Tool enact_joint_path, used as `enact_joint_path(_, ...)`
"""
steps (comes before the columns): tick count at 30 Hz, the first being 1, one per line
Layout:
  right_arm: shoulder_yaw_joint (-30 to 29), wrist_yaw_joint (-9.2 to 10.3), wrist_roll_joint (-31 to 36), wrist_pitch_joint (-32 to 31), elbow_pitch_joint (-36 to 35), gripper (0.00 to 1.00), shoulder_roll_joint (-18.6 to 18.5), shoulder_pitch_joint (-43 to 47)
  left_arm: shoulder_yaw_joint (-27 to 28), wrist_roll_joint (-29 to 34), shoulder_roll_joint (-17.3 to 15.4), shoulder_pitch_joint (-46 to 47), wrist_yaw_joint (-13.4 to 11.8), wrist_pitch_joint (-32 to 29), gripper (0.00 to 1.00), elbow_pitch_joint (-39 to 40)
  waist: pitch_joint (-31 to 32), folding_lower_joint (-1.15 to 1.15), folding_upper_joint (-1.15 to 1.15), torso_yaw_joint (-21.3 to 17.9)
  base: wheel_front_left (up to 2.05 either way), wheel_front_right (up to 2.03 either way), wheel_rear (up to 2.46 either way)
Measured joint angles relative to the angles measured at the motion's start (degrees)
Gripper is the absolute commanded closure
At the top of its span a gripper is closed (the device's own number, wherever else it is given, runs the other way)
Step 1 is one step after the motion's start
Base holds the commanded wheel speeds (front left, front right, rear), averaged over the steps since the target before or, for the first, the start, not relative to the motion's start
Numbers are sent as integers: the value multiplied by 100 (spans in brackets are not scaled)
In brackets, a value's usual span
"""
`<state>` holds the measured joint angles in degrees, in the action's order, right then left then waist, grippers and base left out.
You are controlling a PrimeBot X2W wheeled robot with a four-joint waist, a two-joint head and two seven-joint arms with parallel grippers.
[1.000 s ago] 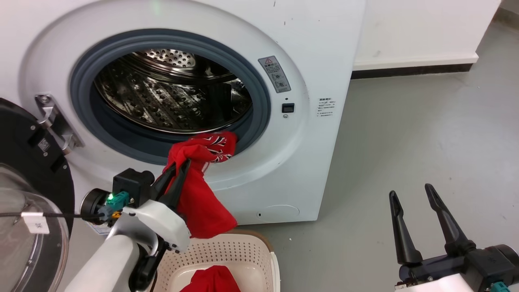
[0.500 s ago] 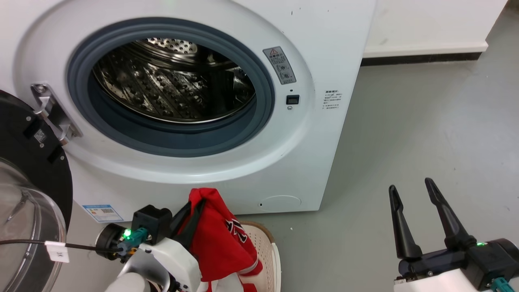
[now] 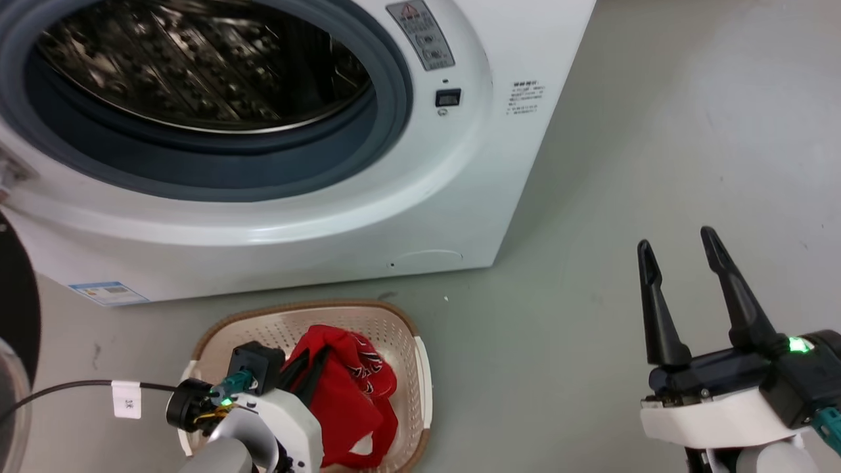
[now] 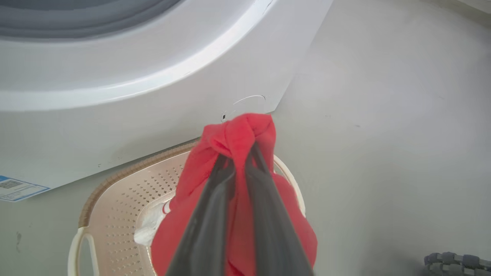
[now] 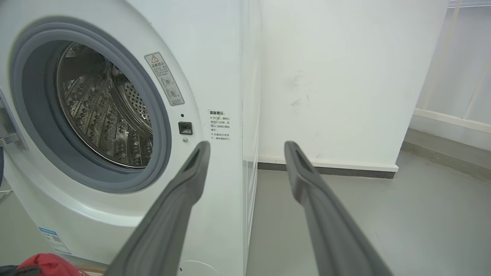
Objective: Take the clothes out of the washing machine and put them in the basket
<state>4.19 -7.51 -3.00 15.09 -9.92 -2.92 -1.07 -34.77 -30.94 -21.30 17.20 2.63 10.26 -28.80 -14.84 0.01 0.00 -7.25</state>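
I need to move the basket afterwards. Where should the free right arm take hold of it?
Take the basket by its white side handle, right gripper coming from above on the right: that loop stands open and clear of the clothes.

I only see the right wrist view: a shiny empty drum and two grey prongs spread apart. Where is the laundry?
Observer: In the head view, a red garment reaches down into the cream basket on the floor before the washing machine.
Operator: Let go of?
Observer: No; the left wrist view shows the left gripper shut on its bunched top.
Operator: Anything else in there?
Observer: White fabric beside the red; same garment or not, I cannot tell.
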Motion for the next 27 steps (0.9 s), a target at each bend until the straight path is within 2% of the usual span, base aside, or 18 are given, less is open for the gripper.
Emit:
enact_joint_path(15, 0, 0, -207, 0, -160, 0, -1, -678, -396, 133, 449, 1428, 393, 11, 100, -2531, -1377, 0, 0, -413, 0, 0, 0)
enact_joint_path(23, -79, 0, -348, 0, -249, 0, -1, -976, -557, 189, 557, 2084, 442, -162, 100, -3702, -2057, 0, 0, -614, 0, 0, 0)
enact_joint_path(27, -83, -1, -376, 1, -269, 0, -2, -1084, -581, 197, 544, 2303, 390, -293, 100, -4136, -2353, 0, 0, -677, 0, 0, 0)
